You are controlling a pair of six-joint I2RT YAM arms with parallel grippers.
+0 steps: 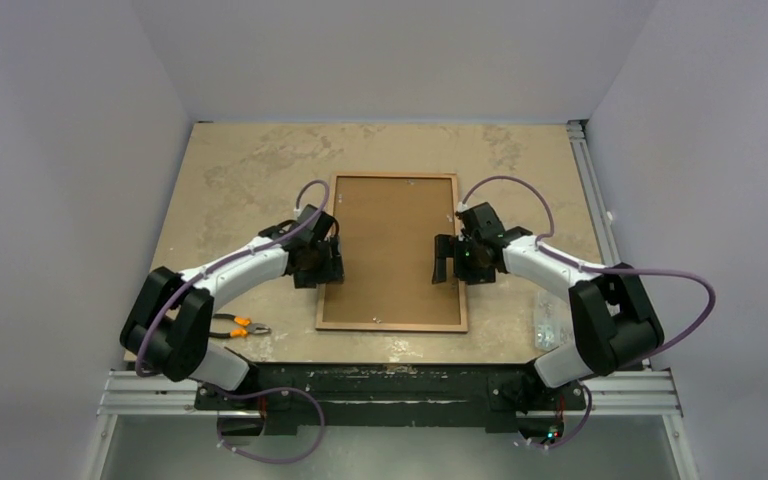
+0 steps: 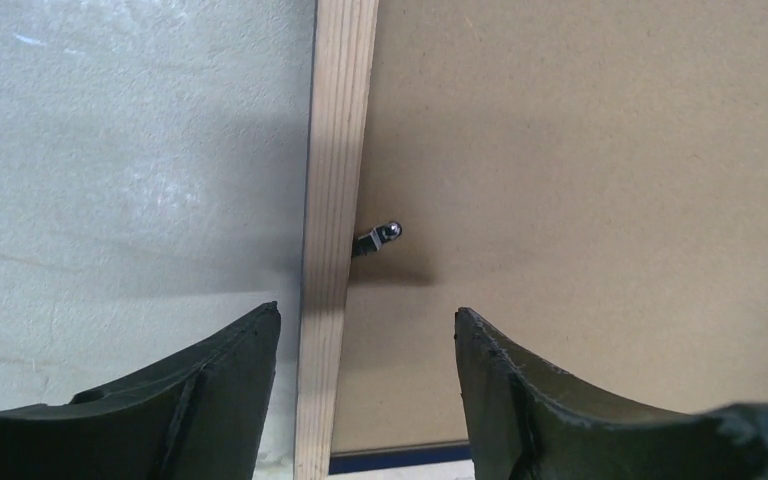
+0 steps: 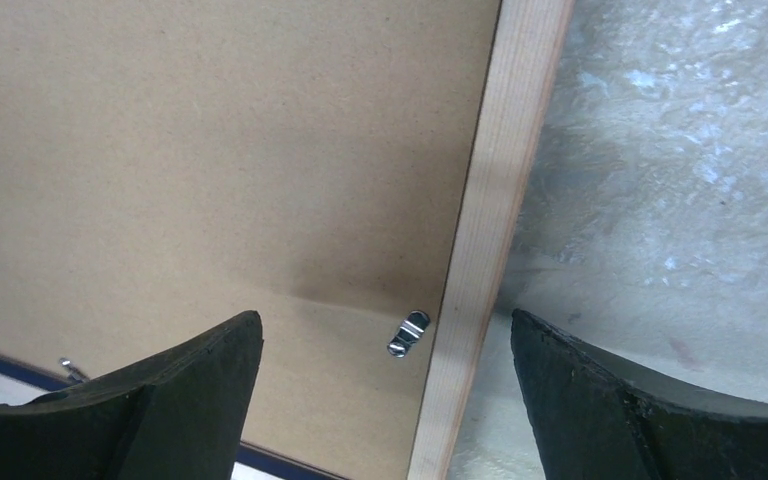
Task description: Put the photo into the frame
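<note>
Left gripper (image 2: 367, 308) and right gripper (image 3: 387, 315) stand open and empty astride the frame (image 2: 340, 120) rails, so if you push a retaining tab (image 2: 380, 237) off-centre, your fingertip may slip and shift the backing board (image 2: 610, 150).

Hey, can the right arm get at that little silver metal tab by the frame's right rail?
Probably yes. The small silver metal tab lies uncovered on the plain brown backing board, beside the frame's light wood rail, and the jaws of the right arm hang open over it.
</note>
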